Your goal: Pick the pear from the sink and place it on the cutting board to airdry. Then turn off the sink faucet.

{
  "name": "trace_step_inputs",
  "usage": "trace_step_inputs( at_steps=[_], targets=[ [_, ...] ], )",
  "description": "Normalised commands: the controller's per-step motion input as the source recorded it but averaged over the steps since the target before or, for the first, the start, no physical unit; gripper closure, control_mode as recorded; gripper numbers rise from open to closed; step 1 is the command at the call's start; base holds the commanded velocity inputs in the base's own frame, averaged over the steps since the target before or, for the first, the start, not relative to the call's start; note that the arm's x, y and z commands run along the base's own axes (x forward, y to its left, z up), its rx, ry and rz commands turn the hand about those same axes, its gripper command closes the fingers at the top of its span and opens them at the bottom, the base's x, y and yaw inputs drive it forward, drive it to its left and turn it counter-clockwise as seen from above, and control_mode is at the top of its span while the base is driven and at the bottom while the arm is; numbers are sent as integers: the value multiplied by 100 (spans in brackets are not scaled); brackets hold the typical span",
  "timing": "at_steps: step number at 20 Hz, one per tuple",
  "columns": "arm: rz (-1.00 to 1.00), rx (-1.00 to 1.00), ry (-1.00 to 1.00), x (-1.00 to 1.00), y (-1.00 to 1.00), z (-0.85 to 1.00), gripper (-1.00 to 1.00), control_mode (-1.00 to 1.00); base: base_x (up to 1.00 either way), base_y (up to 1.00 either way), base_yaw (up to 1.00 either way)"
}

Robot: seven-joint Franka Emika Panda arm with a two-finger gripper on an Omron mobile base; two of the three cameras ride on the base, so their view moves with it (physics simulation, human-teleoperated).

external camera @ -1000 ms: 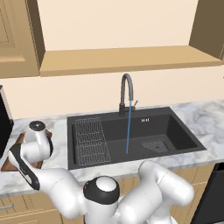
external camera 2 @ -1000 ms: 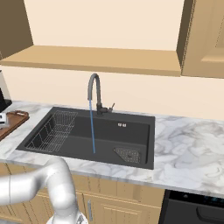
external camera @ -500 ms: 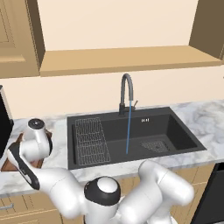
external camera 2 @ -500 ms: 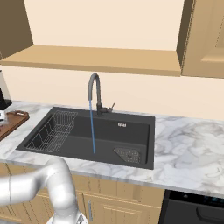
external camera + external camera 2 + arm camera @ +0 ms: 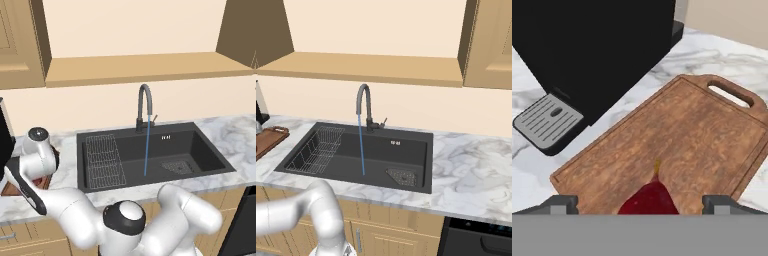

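Note:
In the hand view the dark red pear (image 5: 649,200) lies on the brown cutting board (image 5: 692,130), stem pointing up the picture. My gripper (image 5: 640,204) hovers right over it, open, with a clear gap between each fingertip (image 5: 562,202) and the fruit. Seen from the left base camera, my wrist (image 5: 37,150) hangs over the cutting board (image 5: 11,189) left of the sink (image 5: 200,145). The sink faucet (image 5: 145,107) runs a thin blue stream into the basin. The right base view has the faucet (image 5: 363,105), sink (image 5: 411,150) and the board's end (image 5: 268,140).
A black coffee machine (image 5: 597,50) stands close beside the board, its grey drip tray (image 5: 547,120) on the marble counter. A wire rack (image 5: 102,160) fills the sink's left part and a drain grate (image 5: 177,166) sits right. A wooden shelf (image 5: 145,67) overhangs the faucet.
My wrist has lifted slightly over the cutting board. The water keeps running and the base has stayed put.

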Motion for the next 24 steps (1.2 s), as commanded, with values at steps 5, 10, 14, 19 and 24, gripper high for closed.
trace_step_inputs(
  at_steps=[5, 10, 14, 19, 24],
  targets=[
    [0, 0, -12, -31, -25, 46, -100, -100, 0, 0, 0],
    [0, 0, -11, -34, -37, 50, -100, -100, 0, 0, 0],
    [0, 0, -10, -36, -41, 51, -100, -100, 0, 0, 0],
    [0, 5, -4, -39, -53, 53, -100, -100, 0, 0, 0],
    [-2, 8, 0, -43, -47, 52, -100, -100, 0, 0, 0]
  ],
)
